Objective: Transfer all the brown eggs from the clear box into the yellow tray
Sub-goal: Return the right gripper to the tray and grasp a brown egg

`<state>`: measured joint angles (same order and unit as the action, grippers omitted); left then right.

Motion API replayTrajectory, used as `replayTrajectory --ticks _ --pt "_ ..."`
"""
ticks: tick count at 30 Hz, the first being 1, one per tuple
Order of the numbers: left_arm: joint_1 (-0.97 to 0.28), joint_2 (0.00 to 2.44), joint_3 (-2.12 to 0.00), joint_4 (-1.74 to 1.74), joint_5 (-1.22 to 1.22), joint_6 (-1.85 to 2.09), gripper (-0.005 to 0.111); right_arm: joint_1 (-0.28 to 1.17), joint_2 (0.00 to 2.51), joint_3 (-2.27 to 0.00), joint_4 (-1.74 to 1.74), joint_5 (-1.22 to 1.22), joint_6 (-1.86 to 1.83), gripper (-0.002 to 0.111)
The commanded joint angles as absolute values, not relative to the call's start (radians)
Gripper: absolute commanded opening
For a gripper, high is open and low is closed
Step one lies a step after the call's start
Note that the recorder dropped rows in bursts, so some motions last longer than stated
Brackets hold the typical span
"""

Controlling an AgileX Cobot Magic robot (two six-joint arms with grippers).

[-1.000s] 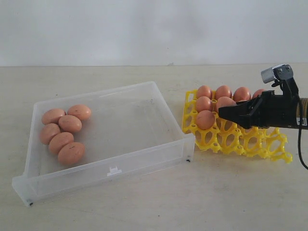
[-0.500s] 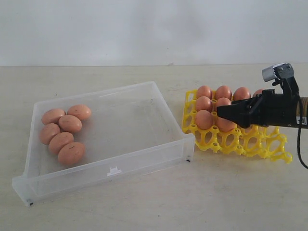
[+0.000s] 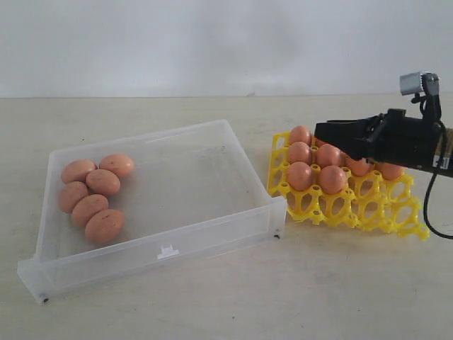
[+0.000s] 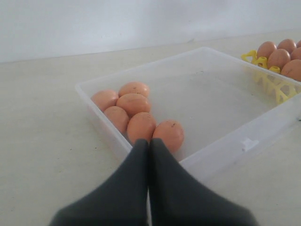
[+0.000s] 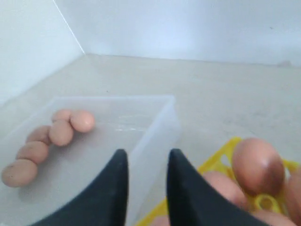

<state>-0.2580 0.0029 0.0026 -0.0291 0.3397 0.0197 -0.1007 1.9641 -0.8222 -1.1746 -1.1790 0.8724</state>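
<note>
I see six brown eggs [image 3: 103, 181] lying sideways in the clear box [image 3: 212, 234]. My right gripper [image 3: 322, 131] hovers over the yellow tray [image 3: 368, 212], narrowly parted and empty; the left gripper [image 4: 149, 143] is pinched together.

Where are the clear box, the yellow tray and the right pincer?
clear box [image 3: 212, 237], exterior view, middle of its front wall.
yellow tray [image 3: 308, 205], exterior view, lattice at the corner nearest the box.
right pincer [image 3: 318, 132], exterior view, midway between its tips.
</note>
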Motion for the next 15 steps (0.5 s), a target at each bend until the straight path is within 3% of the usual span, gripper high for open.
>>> replayTrajectory --ticks 1,6,11,15 --pt "-0.258 0.000 0.000 -0.037 0.337 0.020 -0.004 0.034 1.915 -0.897 -1.141 -1.221 0.867 0.000" --pt "-0.258 0.000 0.000 -0.037 0.337 0.020 -0.004 0.301 1.912 -1.081 -1.034 -1.100 0.850 0.000" --pt "-0.258 0.000 0.000 -0.037 0.337 0.020 -0.004 0.628 1.950 -1.353 -0.998 -0.489 0.671 0.000" --pt "-0.258 0.000 0.000 -0.037 0.337 0.020 -0.004 0.786 2.076 -1.547 -0.998 -0.008 0.420 0.000"
